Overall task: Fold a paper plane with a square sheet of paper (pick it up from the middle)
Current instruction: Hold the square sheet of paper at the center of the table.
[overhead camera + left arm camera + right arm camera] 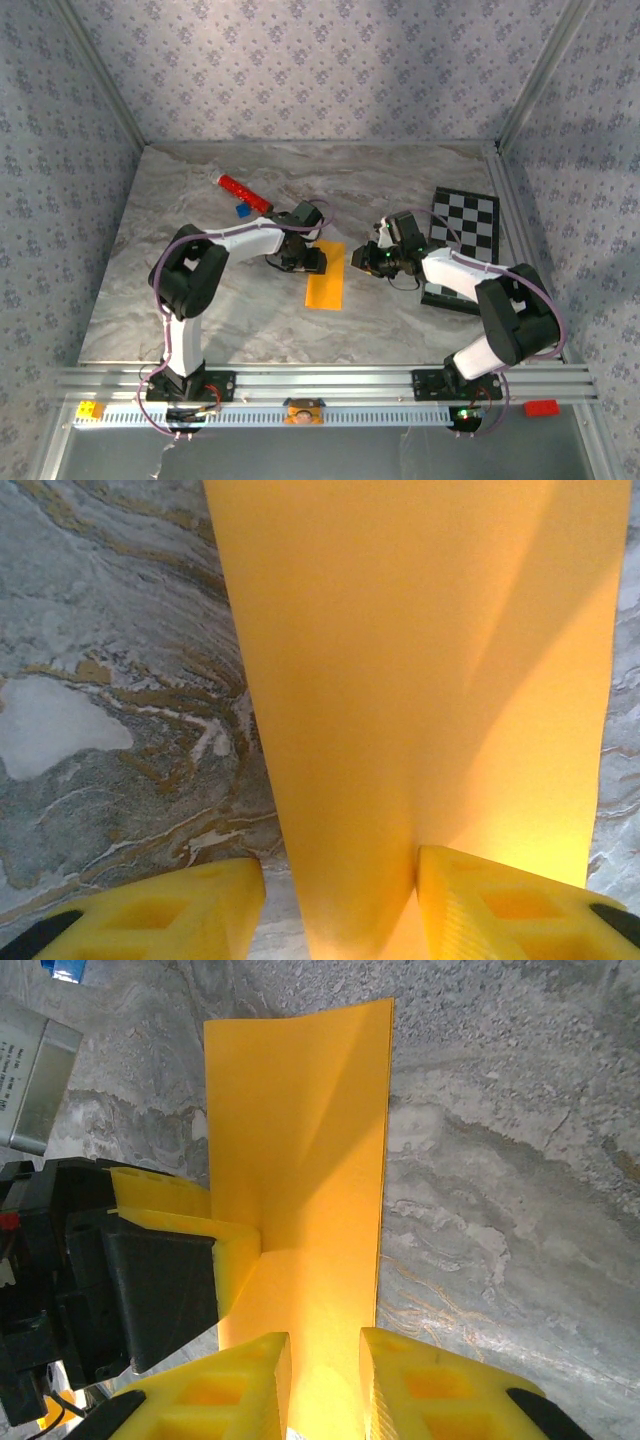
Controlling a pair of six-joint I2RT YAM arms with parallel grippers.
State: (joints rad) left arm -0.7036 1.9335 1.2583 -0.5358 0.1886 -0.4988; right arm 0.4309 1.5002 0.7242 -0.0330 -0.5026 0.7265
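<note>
The top camera sits high behind the arms (190,280) and looks down at the whole table (250,190). Each wrist camera sits very close to the folded orange paper (325,278), looking along it past its own yellow fingers (160,915) at the frame's bottom. All three views share that paper.

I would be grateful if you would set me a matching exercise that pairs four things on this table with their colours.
Things:
1. folded sheet of paper
2. cylinder
3. checkered board
4. small block

Colours:
a. black and white
b. blue
c. orange-yellow
d. red

Pairs: 1-c; 2-d; 3-a; 4-b
</note>
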